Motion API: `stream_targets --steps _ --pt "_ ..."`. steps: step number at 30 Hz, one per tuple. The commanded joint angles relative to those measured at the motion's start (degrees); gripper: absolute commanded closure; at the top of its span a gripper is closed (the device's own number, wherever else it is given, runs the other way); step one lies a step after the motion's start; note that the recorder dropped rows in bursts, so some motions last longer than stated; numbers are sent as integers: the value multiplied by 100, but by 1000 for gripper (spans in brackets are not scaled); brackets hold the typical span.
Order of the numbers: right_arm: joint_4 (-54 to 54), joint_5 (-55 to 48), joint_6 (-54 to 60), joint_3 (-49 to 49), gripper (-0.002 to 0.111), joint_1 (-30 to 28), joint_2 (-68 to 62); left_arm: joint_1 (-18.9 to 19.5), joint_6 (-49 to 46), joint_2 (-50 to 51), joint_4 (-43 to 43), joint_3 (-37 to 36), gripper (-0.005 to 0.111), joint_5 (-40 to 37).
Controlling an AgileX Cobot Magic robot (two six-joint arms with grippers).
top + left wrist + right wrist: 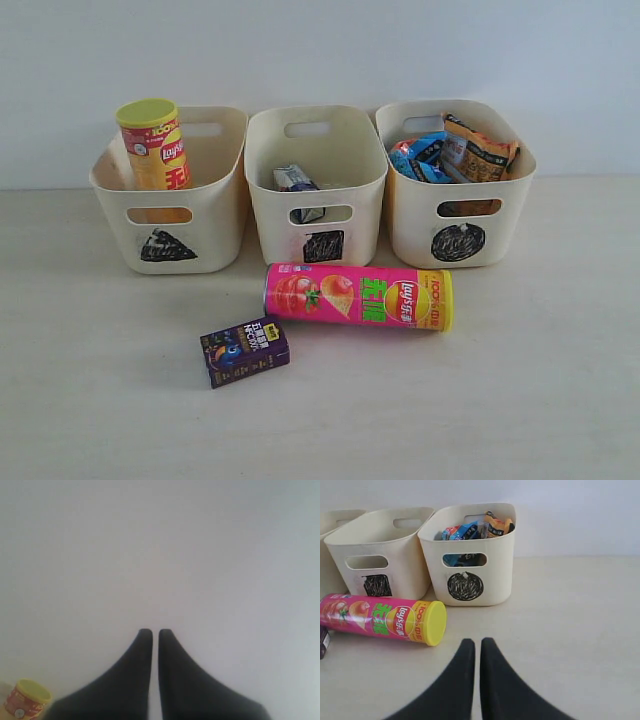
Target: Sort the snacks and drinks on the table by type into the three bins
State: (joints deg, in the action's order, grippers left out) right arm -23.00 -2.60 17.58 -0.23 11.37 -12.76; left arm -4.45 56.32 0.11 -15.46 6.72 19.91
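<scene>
Three cream bins stand in a row at the back. The triangle bin [215, 190] holds the yellow-red chip tube [155, 145]. In the square bin [365, 180] lies the white carton [295, 180]. The circle bin [410, 215] holds the blue bag [418, 157] and the orange bag [478, 152]. In front of the bins the pink chip tube [358, 297] lies on its side, with the dark purple carton [245, 351] nearer the front. My left gripper [151, 632] is shut and empty, facing the wall. My right gripper [476, 642] is shut and empty, high over the table, well back from the pink tube.
A pale wall rises behind the bins. The wooden table [540, 380] spreads wide to the left, right and front of the tube and carton. No arm shows in the exterior view.
</scene>
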Motion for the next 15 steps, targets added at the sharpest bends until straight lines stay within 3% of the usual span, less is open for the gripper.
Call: stream_targets --steps 1,4,9,15 --pt "42 -75 39 23 108 -22 174 -17 766 332 -1473 352 103 -30" --pt "157 -90 39 23 108 -65 522 -17 1372 745 -2428 637 103 -20" --pt "1334 -52 39 23 108 -315 1165 -17 2267 1431 -4022 1180 103 30" --pt "1410 148 39 23 108 -786 1276 -17 3128 2236 -5592 1728 103 133"
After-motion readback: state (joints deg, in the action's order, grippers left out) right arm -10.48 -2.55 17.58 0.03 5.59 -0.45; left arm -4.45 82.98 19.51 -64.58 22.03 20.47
